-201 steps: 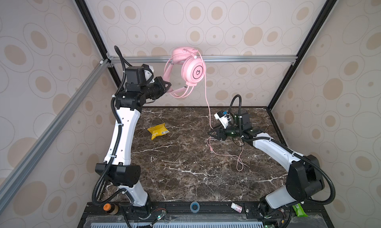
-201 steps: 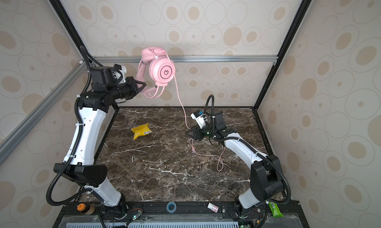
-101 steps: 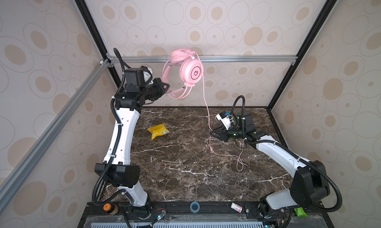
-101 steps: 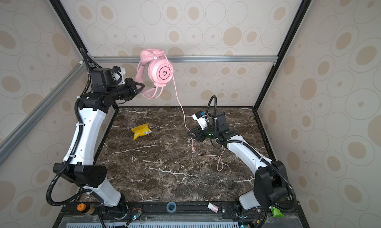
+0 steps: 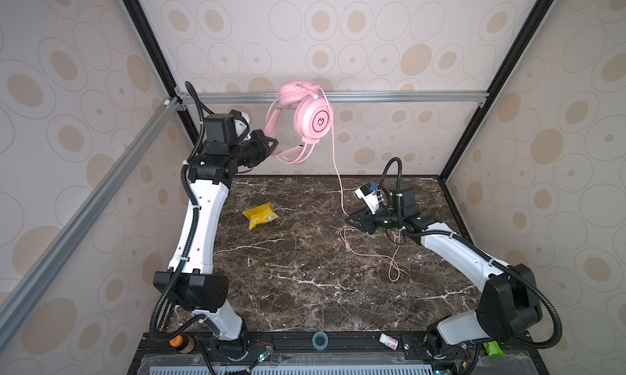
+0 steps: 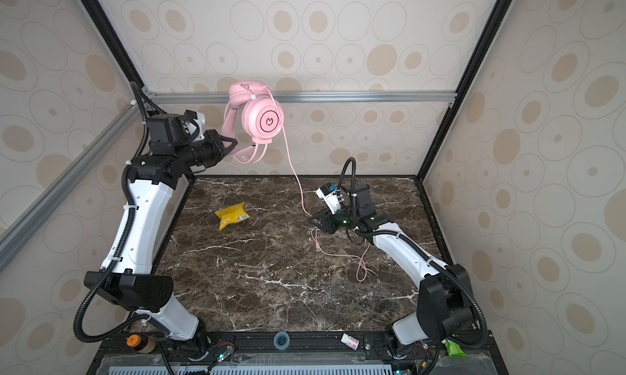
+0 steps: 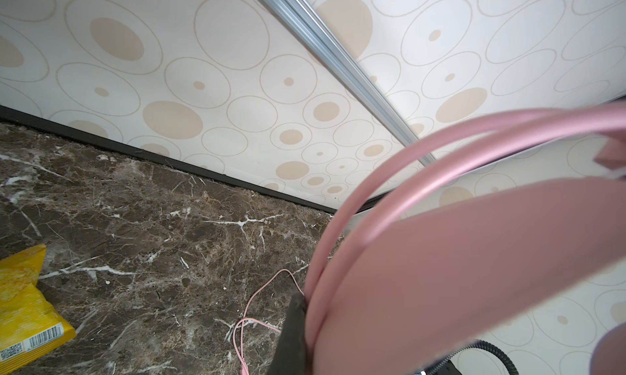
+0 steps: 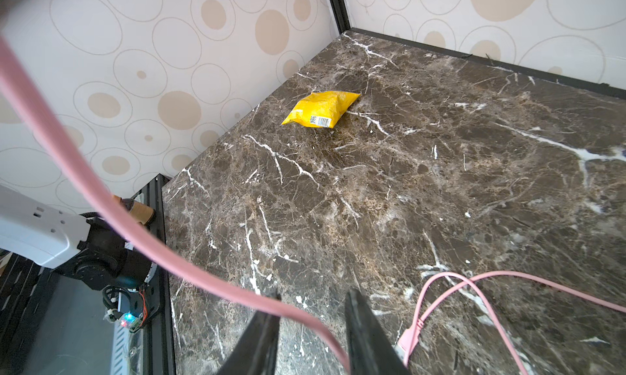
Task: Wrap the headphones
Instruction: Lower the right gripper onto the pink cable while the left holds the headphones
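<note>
Pink headband [image 7: 474, 271] sits clenched in the left gripper [image 5: 272, 143], which holds the headphones [image 5: 313, 121] high above the table [image 5: 288, 282]. I'd guess that is so the cable [image 5: 338, 176] hangs free and straight for winding. It drops from the earcup just beyond that gripper to the right gripper [image 5: 350, 220], which is lower but still clear of the table and well apart from the left one. Its jaws stand parted with the cable running between them, not pinched as far as I can see, so it is probably guiding the slack. Past it, loose loops and the plug [image 8: 408, 339] lie on the marble. A yellow packet [image 5: 259, 215] lies off to the side. Both top views give the whole hang. The right wrist view shows the gap at the jaws most clearly, and the left wrist view shows the grip close up.
</note>
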Controlling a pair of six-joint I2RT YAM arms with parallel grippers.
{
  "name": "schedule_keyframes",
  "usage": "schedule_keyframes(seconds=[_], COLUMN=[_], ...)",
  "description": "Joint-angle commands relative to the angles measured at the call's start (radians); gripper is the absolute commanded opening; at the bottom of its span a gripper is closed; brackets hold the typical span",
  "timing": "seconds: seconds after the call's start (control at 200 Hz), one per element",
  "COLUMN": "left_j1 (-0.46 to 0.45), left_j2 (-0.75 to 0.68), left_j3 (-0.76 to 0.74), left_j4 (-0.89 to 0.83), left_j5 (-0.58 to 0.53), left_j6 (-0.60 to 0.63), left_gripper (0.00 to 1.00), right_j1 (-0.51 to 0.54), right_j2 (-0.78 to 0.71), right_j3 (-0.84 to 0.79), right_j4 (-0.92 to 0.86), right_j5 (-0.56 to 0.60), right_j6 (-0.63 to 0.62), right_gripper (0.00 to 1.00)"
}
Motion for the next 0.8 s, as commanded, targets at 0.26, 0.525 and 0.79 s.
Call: schedule_keyframes(seconds=[0.26, 0.525, 0.79], left_j1=[0.007, 0.007, 0.003], left_j2=[-0.05, -0.065, -0.072], left_j3=[0.001, -0.051, -0.073], left_j4=[0.067, 0.087, 0.128], left_j5=[0.019, -0.036, -0.197], left_j6=[-0.032, -0.061, -0.141], left_gripper=[0.0, 0.0, 0.0], right_j1=[0.004, 0.005, 0.039], right_j2=[-0.009, -0.046, -0.119], right_j3=[0.003, 0.009, 0.043], right_j4=[-0.001, -0.069, -0.223], right_j5=[-0.016, 0.014, 0.082], right_j6=[-0.012, -0.036, -0.094], right_gripper=[0.18, 0.03, 0.0])
